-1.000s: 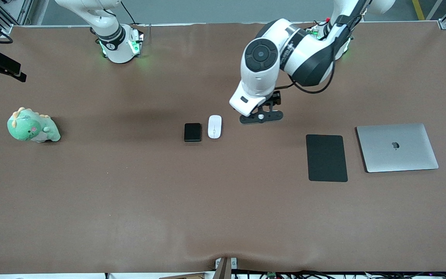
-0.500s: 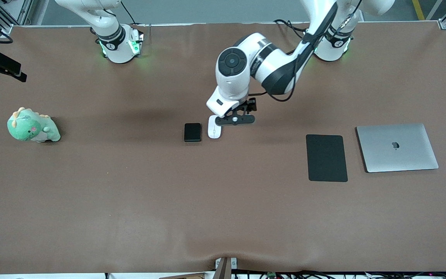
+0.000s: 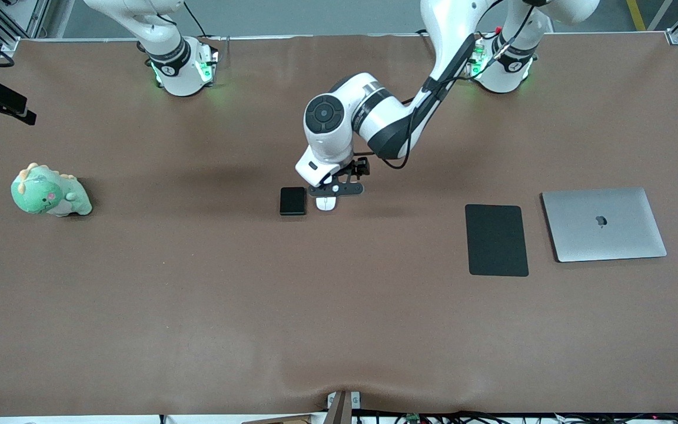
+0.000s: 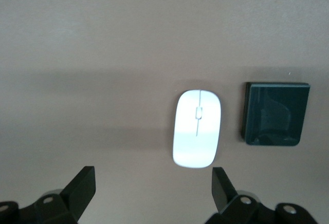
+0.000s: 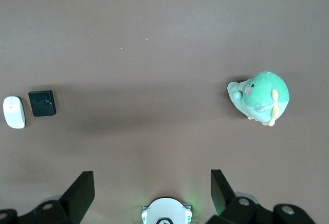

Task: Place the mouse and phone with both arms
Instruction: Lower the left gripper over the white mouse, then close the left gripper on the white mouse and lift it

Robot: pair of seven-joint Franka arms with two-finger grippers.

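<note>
Left gripper (image 3: 335, 189), fingers spread wide and empty, hangs over the white oval mouse (image 4: 197, 128); the glossy black phone (image 4: 276, 113) lies just beside the mouse, apart. Right gripper (image 5: 149, 193) waits, spread wide, empty.

A brown table (image 3: 339, 306) carries 5 things: a green plush toy (image 3: 49, 191) toward the right arm's end, a phone (image 3: 292, 201) just beside a mouse (image 3: 326, 204) mid-table, and a mouse pad (image 3: 497, 239) beside a laptop (image 3: 604, 224) toward the left arm's end.
</note>
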